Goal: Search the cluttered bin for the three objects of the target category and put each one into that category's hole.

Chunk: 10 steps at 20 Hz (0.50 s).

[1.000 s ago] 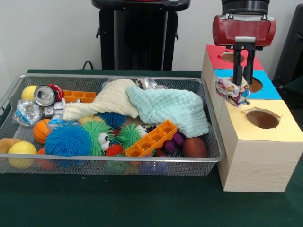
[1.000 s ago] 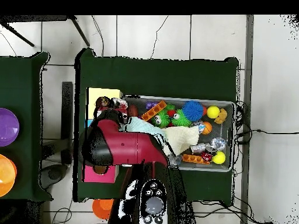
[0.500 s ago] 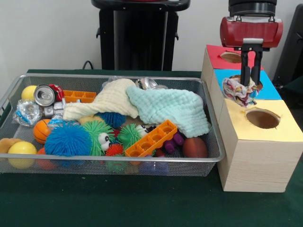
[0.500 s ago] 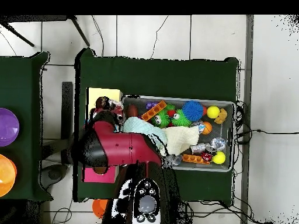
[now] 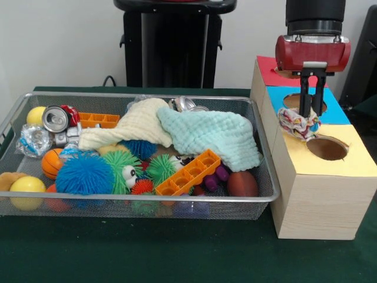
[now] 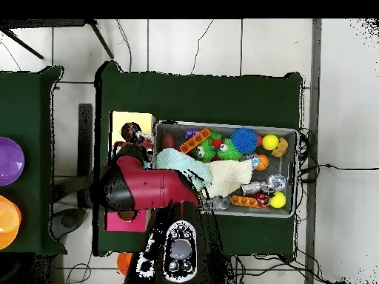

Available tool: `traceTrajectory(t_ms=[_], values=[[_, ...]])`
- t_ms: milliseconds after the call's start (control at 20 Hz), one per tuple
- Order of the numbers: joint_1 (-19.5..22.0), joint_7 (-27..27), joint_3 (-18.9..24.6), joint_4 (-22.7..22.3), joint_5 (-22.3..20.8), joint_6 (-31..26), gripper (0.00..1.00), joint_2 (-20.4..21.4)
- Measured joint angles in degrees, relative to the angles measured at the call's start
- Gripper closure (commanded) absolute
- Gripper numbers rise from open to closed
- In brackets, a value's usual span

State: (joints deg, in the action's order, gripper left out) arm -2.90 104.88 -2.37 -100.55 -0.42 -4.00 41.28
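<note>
My gripper [image 5: 306, 115] is shut on a crumpled multicoloured patterned cloth [image 5: 296, 122]. The cloth hangs at the seam between the blue top [image 5: 333, 111] and the yellow top [image 5: 330, 168] of the wooden box, just left of the yellow hole [image 5: 327, 148]. In the overhead view the cloth [image 6: 138, 137] shows beside the yellow top [image 6: 123, 118], with the red arm [image 6: 152, 189] covering most of the box. A cream cloth [image 5: 136, 126] and a mint cloth [image 5: 215, 135] lie in the wire bin [image 5: 147, 199].
The bin also holds spiky balls [image 5: 84, 175], smooth balls [image 5: 26, 186], orange block strips [image 5: 188, 172], crushed cans [image 5: 55, 118] and a small brown football [image 5: 242, 184]. The box's red top [image 5: 268, 68] with its hole is farthest back. A black pedestal [image 5: 171, 47] stands behind the bin.
The gripper has carried the patterned cloth slightly rightward and down in the front view, near the seam between the blue top and the yellow top.
</note>
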Motion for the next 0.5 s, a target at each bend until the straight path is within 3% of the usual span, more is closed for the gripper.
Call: traceTrajectory(t_ms=[500], values=[[-0.6, 0.0, 0.04, 0.01, 0.06, 4.68, 1.0, -1.62]])
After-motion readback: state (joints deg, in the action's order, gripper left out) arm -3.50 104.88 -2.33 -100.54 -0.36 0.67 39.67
